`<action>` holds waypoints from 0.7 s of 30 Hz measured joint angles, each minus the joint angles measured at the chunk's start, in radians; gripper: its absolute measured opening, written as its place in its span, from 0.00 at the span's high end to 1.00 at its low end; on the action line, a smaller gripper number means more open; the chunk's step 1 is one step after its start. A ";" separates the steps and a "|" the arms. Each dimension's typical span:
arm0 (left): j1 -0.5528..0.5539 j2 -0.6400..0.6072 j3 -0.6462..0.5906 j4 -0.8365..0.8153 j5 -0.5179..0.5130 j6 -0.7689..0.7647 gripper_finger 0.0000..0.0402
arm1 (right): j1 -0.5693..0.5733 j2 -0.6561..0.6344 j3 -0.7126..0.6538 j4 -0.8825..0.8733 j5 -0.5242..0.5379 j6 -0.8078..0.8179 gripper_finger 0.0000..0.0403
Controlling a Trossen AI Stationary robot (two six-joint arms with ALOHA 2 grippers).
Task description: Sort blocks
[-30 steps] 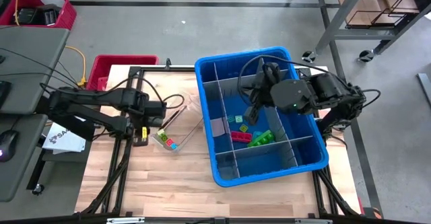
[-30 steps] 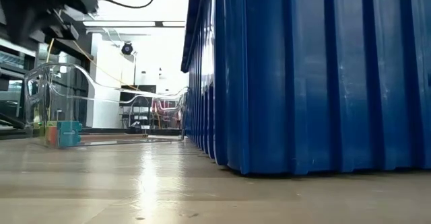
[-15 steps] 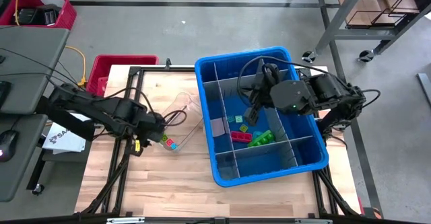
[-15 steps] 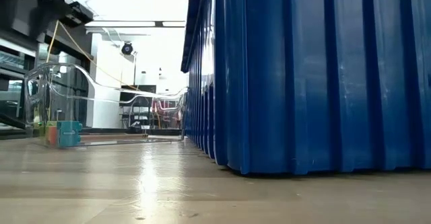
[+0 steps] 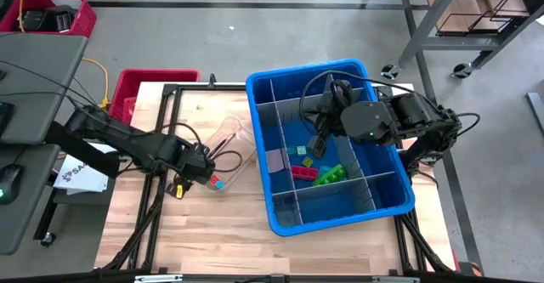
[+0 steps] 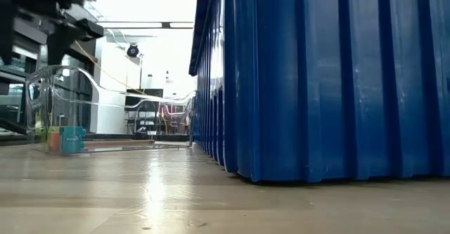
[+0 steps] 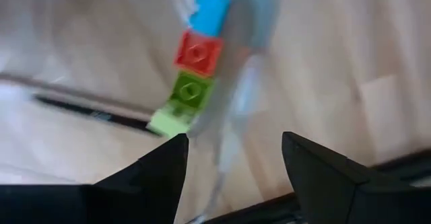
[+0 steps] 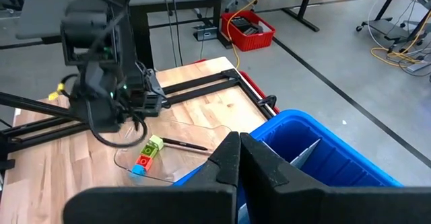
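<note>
A clear plastic tray [image 5: 228, 151] lies on the wooden table, left of the blue bin [image 5: 374, 202]. A short row of blocks [image 5: 211, 179] lies at its near end: blue [image 7: 209, 12], red [image 7: 199, 52], green [image 7: 187, 89] and pale green [image 7: 167, 121]. My left gripper [image 7: 232, 160] points down, open, just above and beside that row [image 8: 145, 155], touching nothing. More blocks [image 5: 314, 168] lie in the bin's middle compartments. My right gripper [image 5: 316, 145] hangs shut and empty above the bin.
Grey dividers [image 5: 353, 177] split the bin into compartments, and one loose grey panel [image 5: 276, 158] leans inside it. A thin dark stick [image 8: 182, 144] lies in the clear tray. A red crate [image 5: 136, 86] stands at the table's far left corner. Bare wood [image 5: 212, 232] lies along the near edge.
My left gripper has swung toward the table's near edge and toward the blocks in the clear tray. It has sunk lower and has rolled about its own axis. The blocks and the tray have stayed in place.
</note>
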 joint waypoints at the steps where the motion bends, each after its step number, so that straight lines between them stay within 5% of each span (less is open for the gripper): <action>1: 0.002 0.010 0.000 0.000 -0.018 -0.007 0.41 | 0.000 0.000 0.000 0.000 0.000 0.000 1.00; 13: 0.000 0.127 0.000 0.040 0.001 0.043 0.55 | 0.000 0.000 0.000 0.000 0.000 0.002 1.00; 17: 0.000 0.158 0.000 0.038 0.000 0.064 0.69 | 0.000 0.000 0.000 0.002 -0.005 0.012 1.00; 21: 0.000 0.165 0.000 0.030 0.012 0.062 0.95 | 0.000 0.000 0.000 0.001 -0.008 0.026 1.00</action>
